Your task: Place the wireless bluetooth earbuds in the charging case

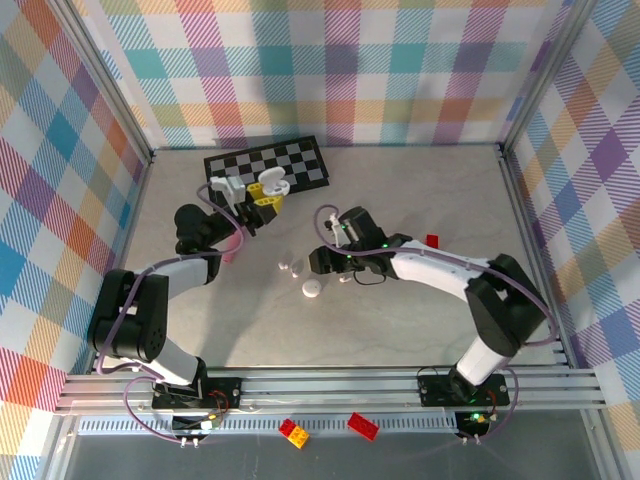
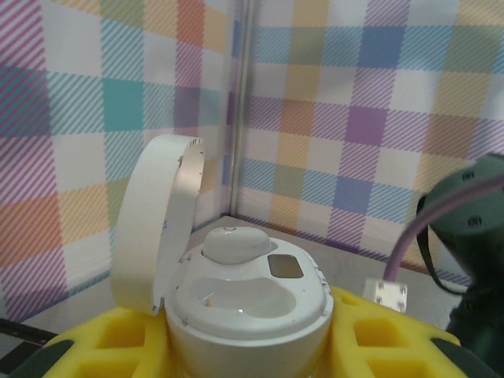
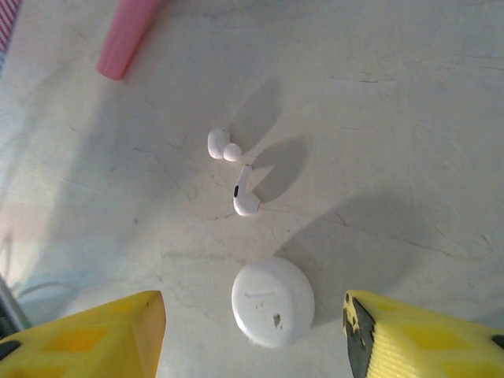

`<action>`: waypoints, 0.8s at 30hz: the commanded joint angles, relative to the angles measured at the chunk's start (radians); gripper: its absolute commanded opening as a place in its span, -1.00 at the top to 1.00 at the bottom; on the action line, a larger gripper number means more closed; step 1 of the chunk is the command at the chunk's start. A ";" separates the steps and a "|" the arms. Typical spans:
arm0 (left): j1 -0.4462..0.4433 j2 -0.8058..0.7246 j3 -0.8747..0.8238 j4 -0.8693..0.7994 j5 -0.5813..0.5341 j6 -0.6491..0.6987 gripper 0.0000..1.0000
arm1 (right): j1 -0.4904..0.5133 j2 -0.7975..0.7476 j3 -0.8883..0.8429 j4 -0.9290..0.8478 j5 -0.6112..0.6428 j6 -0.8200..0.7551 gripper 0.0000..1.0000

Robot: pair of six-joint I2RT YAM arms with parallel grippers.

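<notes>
Left gripper [image 2: 244, 346] clamped on open case [image 2: 248, 303]; right gripper [image 3: 253, 309] jaws apart, empty, near two loose earbuds [image 3: 245, 198] on table [image 3: 409, 118]; likely light, glossy, slippery; pinch the head gently.

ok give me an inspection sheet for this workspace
surface: pale marbled table
job's things: open charging case with one earbud seated; two more earbuds loose on the table
clutter: closed round white case, pink object, checkerboard, red brick
grippers: left gripper shut on the charging case; right gripper open over the closed round white case
cables: purple cables along both arms
surroundings: plaid walls, metal frame
</notes>
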 commanded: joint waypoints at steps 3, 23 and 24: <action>0.073 0.008 0.062 0.057 0.038 -0.038 0.41 | 0.105 0.116 0.185 -0.116 0.211 -0.120 -0.20; 0.235 0.042 0.186 0.064 0.075 -0.093 0.41 | 0.310 0.567 0.715 -0.482 0.693 -0.362 0.03; 0.235 0.040 0.189 0.064 0.077 -0.094 0.41 | 0.307 0.582 0.734 -0.493 0.689 -0.362 0.03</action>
